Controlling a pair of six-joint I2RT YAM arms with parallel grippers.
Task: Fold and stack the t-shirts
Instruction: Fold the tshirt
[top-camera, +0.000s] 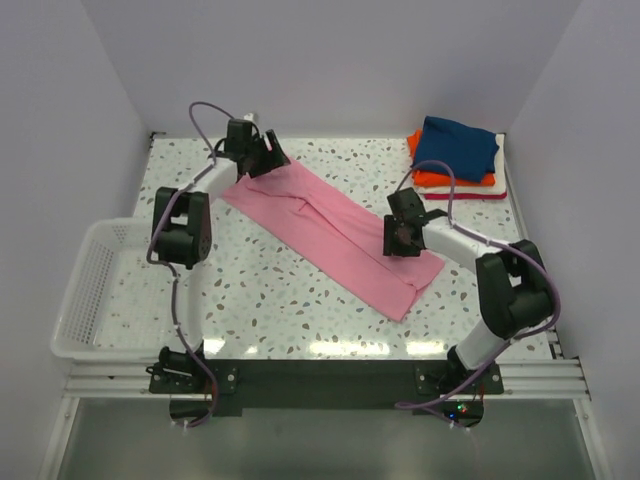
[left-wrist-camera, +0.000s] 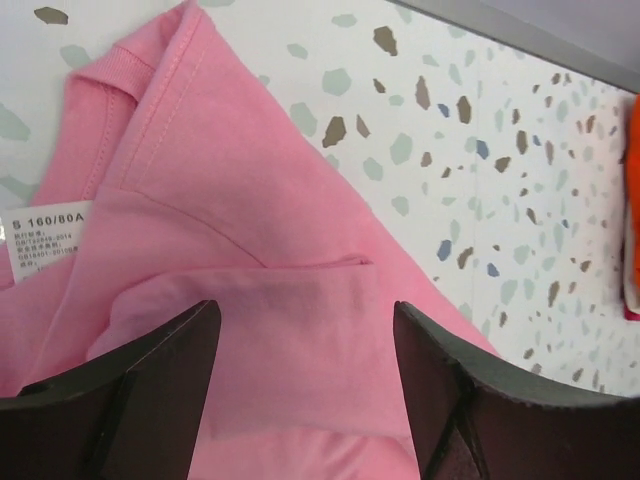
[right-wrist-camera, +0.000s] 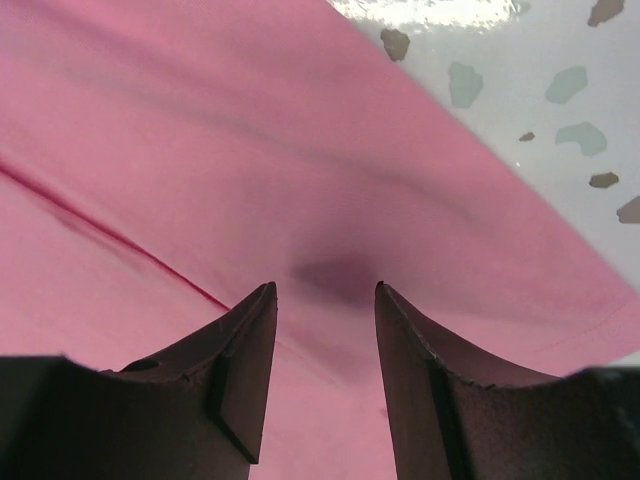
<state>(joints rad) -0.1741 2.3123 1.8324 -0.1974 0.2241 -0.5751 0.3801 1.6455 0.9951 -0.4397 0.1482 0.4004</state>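
Observation:
The light pink t-shirt (top-camera: 330, 232) lies folded into a long strip running diagonally from the back left to the front right of the table. My left gripper (top-camera: 262, 155) is open over its collar end; the left wrist view shows the pink cloth (left-wrist-camera: 300, 330) between the spread jaws and the size label (left-wrist-camera: 45, 235). My right gripper (top-camera: 398, 238) is open just above the strip's lower right part; the right wrist view shows pink cloth (right-wrist-camera: 320, 200) below the jaws. A stack of folded shirts, navy blue (top-camera: 455, 145) on orange (top-camera: 440, 180), white and red, sits at the back right.
A white wire basket (top-camera: 90, 290) stands at the table's left edge. Grey walls close in the back and both sides. The speckled tabletop (top-camera: 260, 290) shows between the shirt and the arm bases.

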